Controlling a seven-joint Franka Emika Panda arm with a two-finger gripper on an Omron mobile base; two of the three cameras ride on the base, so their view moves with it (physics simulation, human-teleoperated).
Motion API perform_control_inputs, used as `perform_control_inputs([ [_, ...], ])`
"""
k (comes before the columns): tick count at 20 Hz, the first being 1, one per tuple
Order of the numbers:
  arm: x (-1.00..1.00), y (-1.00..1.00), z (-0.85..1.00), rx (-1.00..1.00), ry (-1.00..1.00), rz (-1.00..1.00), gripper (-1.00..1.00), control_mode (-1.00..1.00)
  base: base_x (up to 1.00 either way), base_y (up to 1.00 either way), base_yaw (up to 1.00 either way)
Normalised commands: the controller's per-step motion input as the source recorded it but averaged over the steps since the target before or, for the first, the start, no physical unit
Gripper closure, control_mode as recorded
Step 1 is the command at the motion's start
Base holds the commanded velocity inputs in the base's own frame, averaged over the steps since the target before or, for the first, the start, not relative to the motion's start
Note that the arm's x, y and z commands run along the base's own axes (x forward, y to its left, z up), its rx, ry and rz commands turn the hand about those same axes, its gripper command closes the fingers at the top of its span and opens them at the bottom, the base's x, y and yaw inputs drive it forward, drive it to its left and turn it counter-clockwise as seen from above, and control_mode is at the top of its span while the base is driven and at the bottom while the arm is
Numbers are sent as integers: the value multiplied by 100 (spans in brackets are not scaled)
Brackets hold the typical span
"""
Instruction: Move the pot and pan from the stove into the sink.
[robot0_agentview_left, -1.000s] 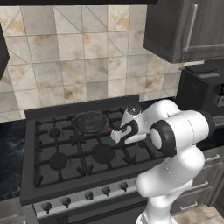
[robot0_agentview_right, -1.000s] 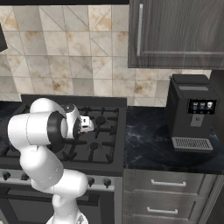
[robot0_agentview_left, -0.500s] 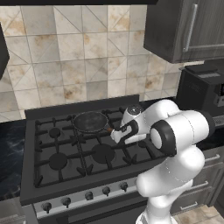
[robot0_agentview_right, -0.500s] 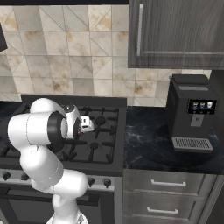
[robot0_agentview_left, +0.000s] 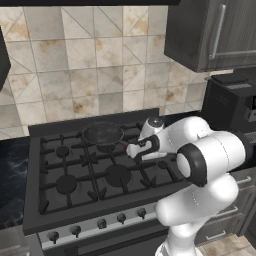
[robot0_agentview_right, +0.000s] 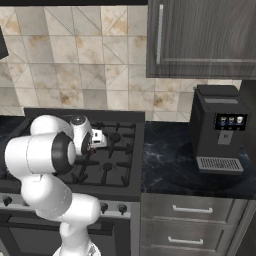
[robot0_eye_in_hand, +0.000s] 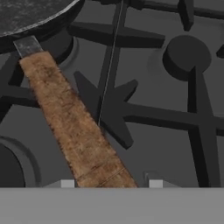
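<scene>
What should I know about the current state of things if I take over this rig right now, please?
End effector: low over the stove, closed on the pan's brown handle.
Pan: held just above a rear burner, handle pointing toward the arm.
Pot and sink: position unknown from here.
Done: nothing moved to the sink yet.
Left: carry the pan to the sink, then do the pot.

Pan (robot0_eye_in_hand: 30, 13) cut by the top edge; handle (robot0_eye_in_hand: 78, 131) end hidden
</scene>
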Motion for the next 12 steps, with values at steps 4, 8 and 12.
perform_control_inputs([
  [4,-2,0,55,6,0,0,100,-100,0,0,0],
  [8,-9,0,62,2,10,0,100,-100,0,0,0],
  [12,-22,0,61,0,12,0,100,-100,0,0,0],
])
